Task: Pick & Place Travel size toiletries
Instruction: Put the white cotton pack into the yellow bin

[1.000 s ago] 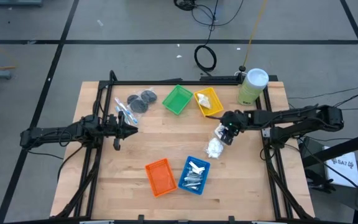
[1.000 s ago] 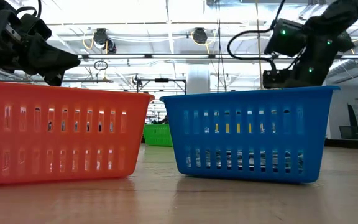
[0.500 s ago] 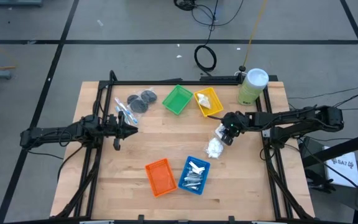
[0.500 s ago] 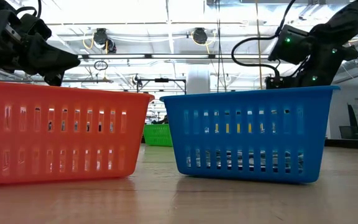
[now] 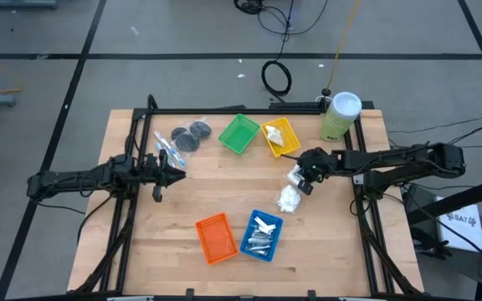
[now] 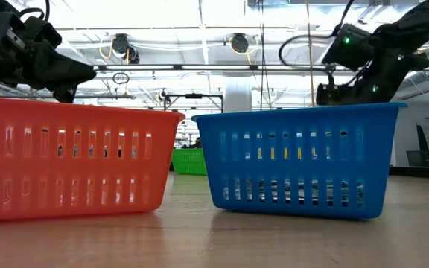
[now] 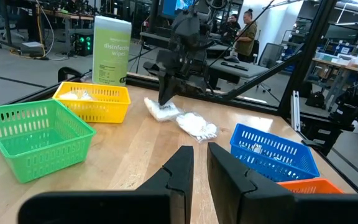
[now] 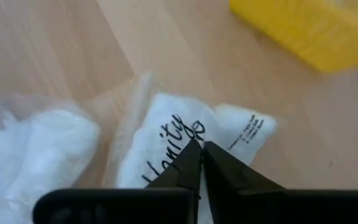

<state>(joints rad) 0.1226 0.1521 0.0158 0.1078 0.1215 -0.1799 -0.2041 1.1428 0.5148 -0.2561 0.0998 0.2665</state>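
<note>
My right gripper (image 5: pixel 303 179) stands over a white packet with dark print (image 8: pixel 166 134), shut on it, just in front of the yellow tray (image 5: pixel 280 138). A second white heap (image 5: pixel 289 198) lies beside the packet on the wood. Dark grey discs (image 5: pixel 191 134) and clear sticks (image 5: pixel 167 150) lie at the far left. Silver tubes (image 5: pixel 260 238) lie in the blue tray (image 5: pixel 271 224). My left gripper (image 5: pixel 162 170) hovers near the sticks, its fingers (image 7: pixel 185 163) nearly together with nothing between them. My right gripper pinches the white packet's printed face (image 8: pixel 178 144) between its two fingertips. The fingers come from above, slanting down, as the left wrist view shows. The packet (image 7: pixel 161 111) lies on the table under the fingers.
A green tray (image 5: pixel 238 134) stands beside the yellow one at the back, an orange tray (image 5: pixel 216 237) beside the blue one at the front. A tall pale green canister (image 5: pixel 340 115) stands at the far right corner. Bare wood lies in the table's middle.
My right gripper has closed on the white packet. The packet stays on the table.
</note>
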